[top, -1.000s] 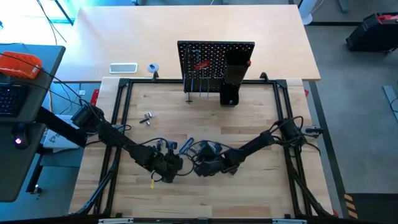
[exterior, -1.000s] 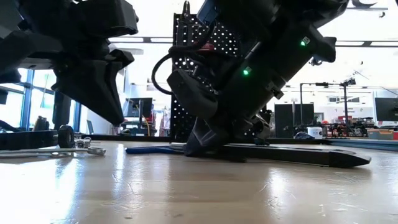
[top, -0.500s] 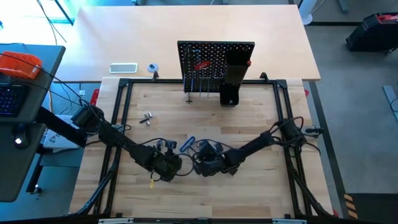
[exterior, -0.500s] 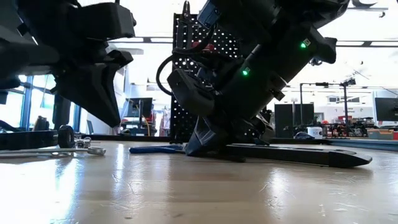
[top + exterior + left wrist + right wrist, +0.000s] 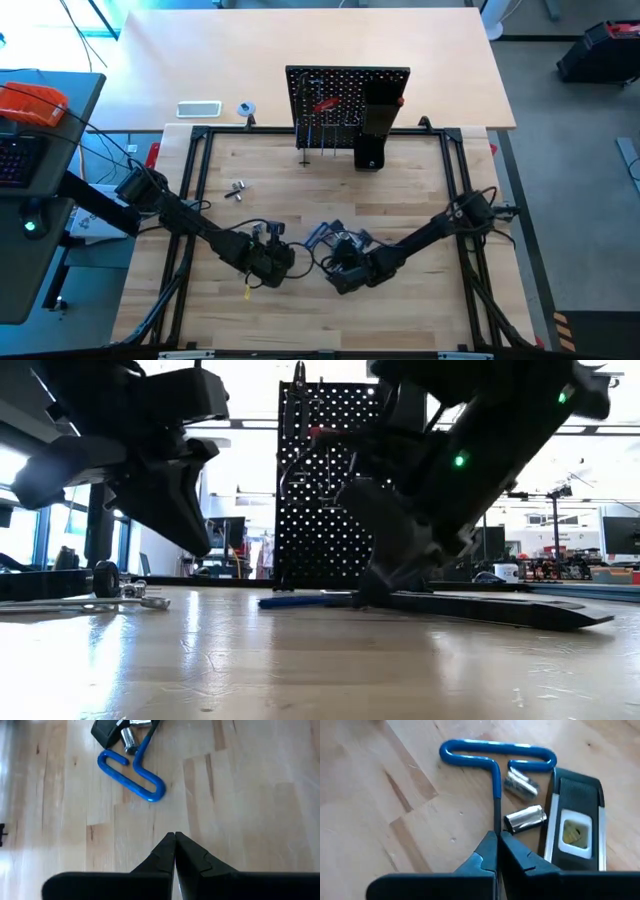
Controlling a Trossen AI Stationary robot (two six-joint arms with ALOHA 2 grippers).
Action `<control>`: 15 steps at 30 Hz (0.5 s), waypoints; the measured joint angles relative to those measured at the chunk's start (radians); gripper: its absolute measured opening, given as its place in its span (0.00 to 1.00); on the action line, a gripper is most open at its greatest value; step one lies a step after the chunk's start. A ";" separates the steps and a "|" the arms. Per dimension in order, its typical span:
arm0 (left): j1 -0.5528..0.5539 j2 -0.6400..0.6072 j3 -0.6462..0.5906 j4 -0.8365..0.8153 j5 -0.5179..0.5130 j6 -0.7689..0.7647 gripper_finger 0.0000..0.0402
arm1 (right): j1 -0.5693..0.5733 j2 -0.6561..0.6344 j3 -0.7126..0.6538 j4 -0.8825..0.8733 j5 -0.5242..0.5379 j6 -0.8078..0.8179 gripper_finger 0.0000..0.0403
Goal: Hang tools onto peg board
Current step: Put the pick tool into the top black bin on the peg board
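Its black shaft held in the clenched right gripper (image 5: 496, 836), the blue T-handle hex key (image 5: 496, 760) lies flat beside two silver sockets (image 5: 522, 817) and a black-and-silver bar (image 5: 575, 827); the left gripper (image 5: 175, 836), likewise clenched, points toward it; the peg board (image 5: 347, 104) stands farther off.

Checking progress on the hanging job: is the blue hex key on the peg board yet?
No: in the right wrist view the blue hex key lies flat on the wooden table, beside two small silver sockets.

peg board (image 5: 335, 95) upright, wrench (image 5: 236, 190) flat
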 joint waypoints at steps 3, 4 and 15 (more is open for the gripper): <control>0.004 0.000 0.000 0.017 -0.001 0.008 0.01 | 0.000 -0.008 0.001 -0.004 0.003 -0.017 0.00; 0.004 0.000 0.000 0.020 -0.001 0.008 0.01 | 0.000 -0.007 0.001 -0.003 0.002 -0.024 0.00; 0.006 0.000 0.000 0.036 0.015 0.017 0.01 | -0.003 -0.008 0.003 0.014 0.029 -0.061 0.01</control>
